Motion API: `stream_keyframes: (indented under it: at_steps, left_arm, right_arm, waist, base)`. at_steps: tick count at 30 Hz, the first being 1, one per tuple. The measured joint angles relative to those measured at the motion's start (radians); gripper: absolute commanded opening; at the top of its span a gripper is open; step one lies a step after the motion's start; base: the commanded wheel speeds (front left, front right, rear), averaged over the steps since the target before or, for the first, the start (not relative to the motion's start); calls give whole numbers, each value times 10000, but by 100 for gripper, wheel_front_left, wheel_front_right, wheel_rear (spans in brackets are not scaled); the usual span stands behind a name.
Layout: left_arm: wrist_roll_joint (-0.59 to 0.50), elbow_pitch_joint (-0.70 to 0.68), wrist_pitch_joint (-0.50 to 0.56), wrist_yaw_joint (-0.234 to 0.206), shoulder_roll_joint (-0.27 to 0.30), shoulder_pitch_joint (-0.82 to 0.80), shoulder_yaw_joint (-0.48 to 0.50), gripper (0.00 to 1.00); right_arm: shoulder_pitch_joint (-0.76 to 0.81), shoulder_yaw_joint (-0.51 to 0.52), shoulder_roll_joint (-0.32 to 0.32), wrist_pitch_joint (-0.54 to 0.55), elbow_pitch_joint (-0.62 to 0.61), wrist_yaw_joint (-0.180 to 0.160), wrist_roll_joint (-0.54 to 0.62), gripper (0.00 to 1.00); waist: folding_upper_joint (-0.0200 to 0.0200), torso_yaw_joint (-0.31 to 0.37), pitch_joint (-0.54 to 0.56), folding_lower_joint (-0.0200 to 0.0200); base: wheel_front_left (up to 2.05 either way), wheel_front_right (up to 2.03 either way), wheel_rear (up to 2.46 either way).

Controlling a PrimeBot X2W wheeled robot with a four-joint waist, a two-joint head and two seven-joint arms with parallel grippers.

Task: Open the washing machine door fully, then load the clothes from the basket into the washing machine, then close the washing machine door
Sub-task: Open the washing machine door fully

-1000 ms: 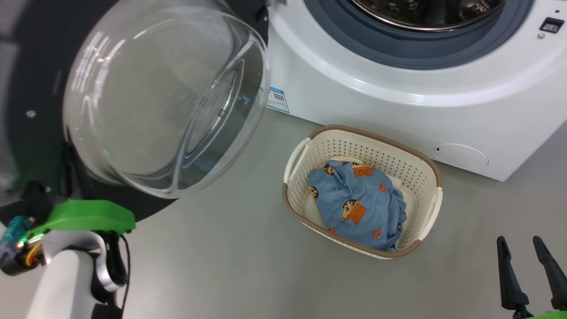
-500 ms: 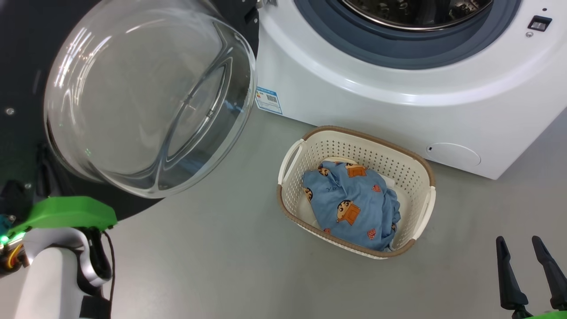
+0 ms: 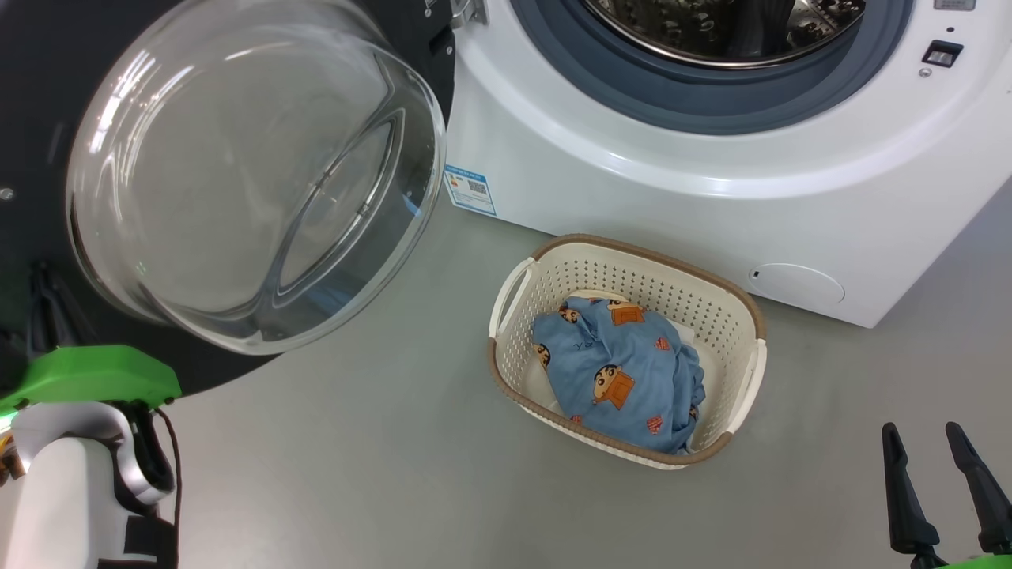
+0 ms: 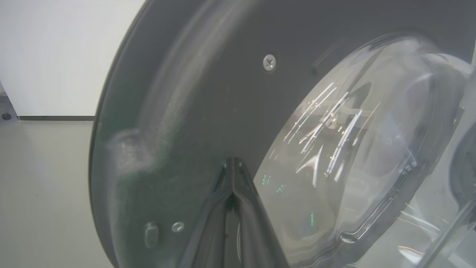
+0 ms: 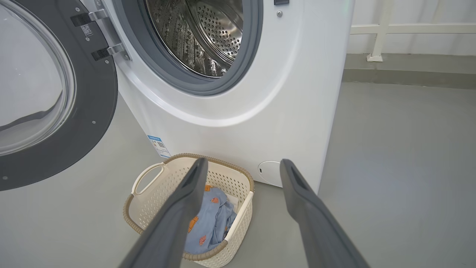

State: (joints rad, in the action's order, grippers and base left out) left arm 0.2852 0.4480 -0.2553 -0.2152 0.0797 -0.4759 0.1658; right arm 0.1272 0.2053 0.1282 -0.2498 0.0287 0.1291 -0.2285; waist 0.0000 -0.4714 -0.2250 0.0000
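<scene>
One washer (one door), one basket, two tools.

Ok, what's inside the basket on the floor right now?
The basket holds the clothes: a bunched light-blue printed garment on top, white fabric peeking from beneath at its edges. Whatever else lies under the blue piece is covered.

Nothing can be read as a word, brand or number. A blue-edged label sticker stands on the white front of the washing machine, left of centre in the head view. It carries coloured marks and a square code pattern, and its print is too small to read. A small white sticker with a square code sits on the dark inner rim of the washing machine door, upper left in the right wrist view, equally unreadable. The clothes bear cartoon figures and a faint illegible mark.
</scene>
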Motion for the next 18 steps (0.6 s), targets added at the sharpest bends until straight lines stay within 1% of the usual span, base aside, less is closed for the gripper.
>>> stream_keyframes:
  at_steps: [5,6,12,13,14,15,16,17,18]
  left_arm:
    - [-226,-81,0,119,-102,-16,138,0]
    - [-276,-157,0,207,-134,-16,138,0]
    - [-382,-1016,-2,495,-322,50,65,1]
    - [-399,-1187,-2,562,-339,81,33,9]
    - [-412,-1361,-2,633,-347,126,-12,19]
    - [-426,-1553,-2,671,-353,200,-67,33]
    - [-426,-1751,-2,719,-364,295,-136,42]
    - [-430,-1958,-4,723,-378,398,-222,46]
    - [-430,-2161,-4,802,-395,504,-313,56]
  right_arm:
    - [0,0,-42,0,23,0,0,100]
    - [0,0,-58,0,25,0,0,100]
    - [2,-35,-165,0,75,0,-19,100]
    - [2,-38,-192,0,86,0,-21,100]
    - [2,-40,-230,0,92,0,-33,100]
    - [2,-50,-265,0,98,0,-33,100]
    - [3,-61,-290,0,104,0,-33,100]
    - [3,-73,-305,0,105,0,-33,100]
    - [4,-82,-318,0,107,0,-35,100]
  waist:
    - [0,61,113,0]
    - [0,70,144,0]
    - [0,136,401,0]
    - [0,151,448,0]
    - [0,168,497,0]
    - [0,186,546,0]
    - [0,206,599,0]
    - [0,230,655,0]
    - [0,253,710,0]
  base:
    - [0,0,0]
    - [0,0,0]
    - [0,0,0]
    - [0,0,0]
    - [0,0,0]
    - [0,0,0]
    - [0,0,0]
    - [0,0,0]
    - [0,0,0]
